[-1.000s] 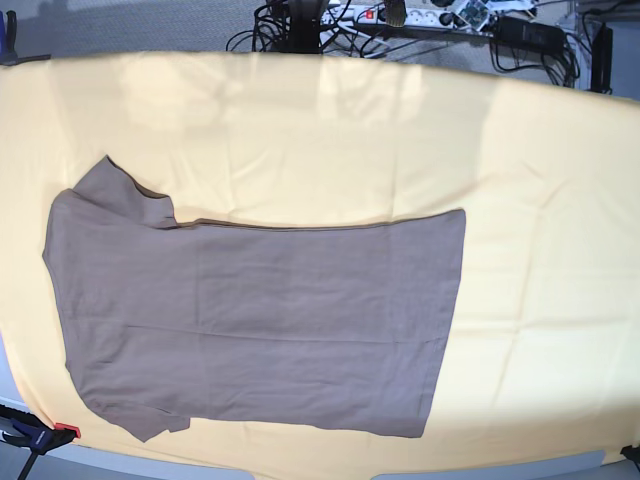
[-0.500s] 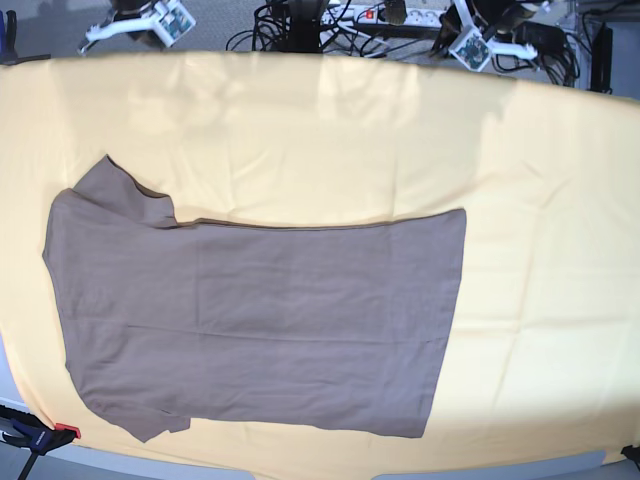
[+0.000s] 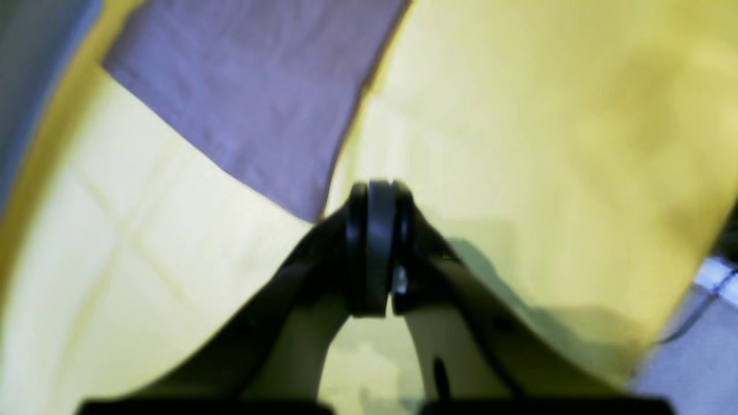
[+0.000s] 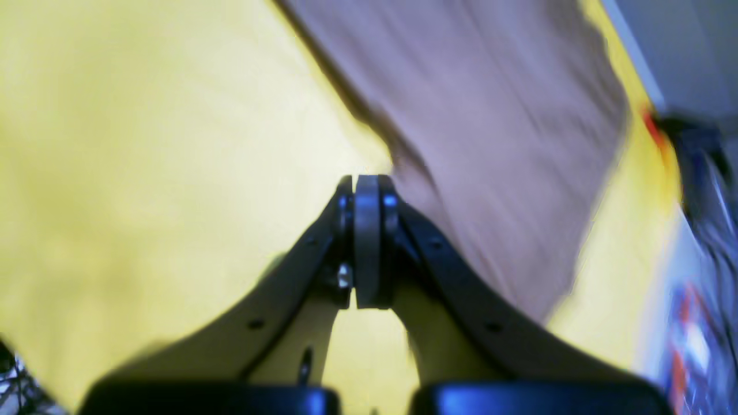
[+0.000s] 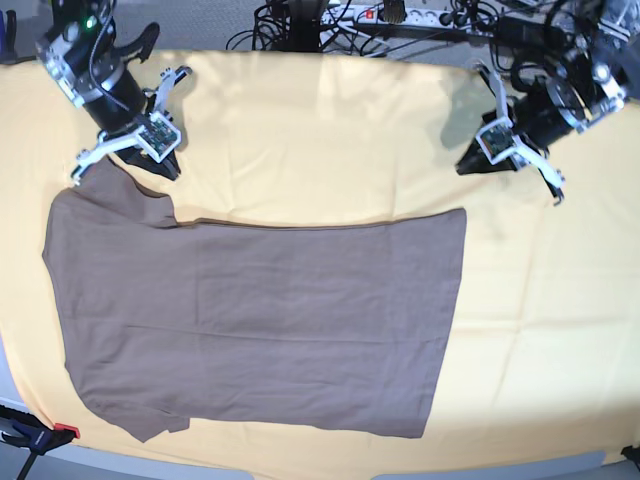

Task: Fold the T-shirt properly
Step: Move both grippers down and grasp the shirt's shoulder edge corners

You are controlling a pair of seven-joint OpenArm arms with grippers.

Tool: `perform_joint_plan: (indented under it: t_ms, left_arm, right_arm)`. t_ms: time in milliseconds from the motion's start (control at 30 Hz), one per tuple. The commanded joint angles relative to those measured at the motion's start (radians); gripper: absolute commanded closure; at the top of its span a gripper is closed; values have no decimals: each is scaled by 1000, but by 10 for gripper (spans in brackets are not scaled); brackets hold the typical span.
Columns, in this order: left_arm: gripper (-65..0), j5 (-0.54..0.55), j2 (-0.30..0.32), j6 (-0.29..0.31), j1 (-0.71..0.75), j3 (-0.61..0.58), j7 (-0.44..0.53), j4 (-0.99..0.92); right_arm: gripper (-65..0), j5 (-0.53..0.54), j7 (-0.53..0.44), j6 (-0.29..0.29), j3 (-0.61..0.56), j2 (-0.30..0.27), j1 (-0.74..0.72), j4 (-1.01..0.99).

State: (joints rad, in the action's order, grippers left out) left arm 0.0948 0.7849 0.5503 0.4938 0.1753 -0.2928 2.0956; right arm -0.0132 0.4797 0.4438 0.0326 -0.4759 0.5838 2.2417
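The taupe T-shirt (image 5: pixel 250 320) lies flat on the pale-yellow cloth (image 5: pixel 540 300), sleeves at the left and hem at the right. My right gripper (image 5: pixel 168 168) hovers at the far left, high above the upper sleeve, jaws shut and empty. In the right wrist view that gripper (image 4: pixel 366 193) sits at the edge of the T-shirt (image 4: pixel 490 132). My left gripper (image 5: pixel 466 167) is shut and empty over bare cloth beyond the shirt's upper hem corner. In the left wrist view its tip (image 3: pixel 373 196) is close to the corner of the T-shirt (image 3: pixel 259 86).
Cables and a power strip (image 5: pixel 350 15) lie behind the table's far edge. A clamp (image 5: pixel 35 436) grips the cloth at the near left corner. Yellow cloth (image 3: pixel 548 115) spreads right of the shirt.
Both arms have come in from the far edge and dropped toward the shirt's upper edge. The shirt has not moved.
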Motion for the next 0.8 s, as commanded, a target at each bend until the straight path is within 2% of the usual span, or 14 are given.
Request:
perform_joint_plan:
  t_ms: [0, 100, 133, 167, 200, 333, 433, 567, 767]
  left_arm:
    - [-17, 9, 36, 10, -48, -17, 36, -32]
    - [-282, -68, 91, 31, -175, -120, 94, -176]
    - [-353, -101, 103, 31, -220, -161, 113, -222]
    - [-384, -124, 111, 32, -266, -200, 130, -264]
    - [-388, -141, 113, 36, -310, -240, 143, -301]
    - [-388, -190, 111, 39, -477, -397, 166, -398]
    - [-388, -224, 98, -2, -585, -510, 166, -445]
    - [-388, -226, 81, -16, -708, -653, 165, -503]
    - [-388, -263, 47, -17, -795, -767, 166, -565]
  right_arm:
    - [-6, -9, -10, -13, 8, -16, -18, -18]
    - [-214, -9, -13, 11, 8, -33, -69, -104]
    - [-277, -9, -13, 23, 8, -41, -81, -127]
    - [-322, -9, -14, 28, 8, -47, -91, -148]
    - [-346, -8, -13, 27, 8, -49, -100, -166]
    - [-348, -9, -13, 3, 8, -48, -119, -198]
    - [-348, -10, -8, 0, 8, -49, -118, -200]
    - [-348, -9, 2, 2, 8, -52, -118, -200]
    - [-348, -9, 29, 2, 8, -101, -113, -216]
